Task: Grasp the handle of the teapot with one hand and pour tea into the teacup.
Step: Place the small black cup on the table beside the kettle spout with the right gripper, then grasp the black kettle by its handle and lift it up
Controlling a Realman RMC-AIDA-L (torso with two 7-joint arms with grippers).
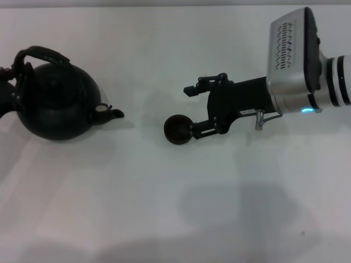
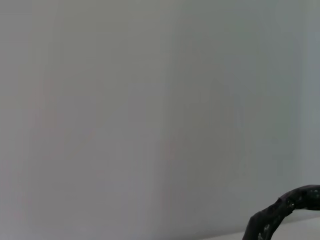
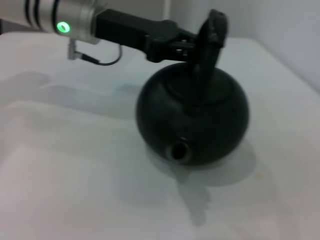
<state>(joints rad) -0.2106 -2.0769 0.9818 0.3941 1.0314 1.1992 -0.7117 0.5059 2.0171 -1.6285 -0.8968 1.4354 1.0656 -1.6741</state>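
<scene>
The large black teapot (image 1: 55, 104) stands on the white table at the far left, spout (image 1: 112, 113) pointing right. Its arched handle (image 1: 41, 55) rises over the lid. My left gripper (image 1: 5, 75) shows only at the left edge of the head view. In the right wrist view the left gripper (image 3: 194, 45) is shut on the handle (image 3: 211, 32) above the teapot (image 3: 195, 120). A bit of the handle (image 2: 285, 205) shows in the left wrist view. The tiny black teacup (image 1: 178, 130) stands mid-table. My right gripper (image 1: 191, 108) is open, its near fingertip above the cup's right side.
The white table (image 1: 164, 208) runs out in front of the pot and cup. About a hand's width of bare table separates the spout from the cup. A pale wall (image 2: 125, 100) stands behind the table.
</scene>
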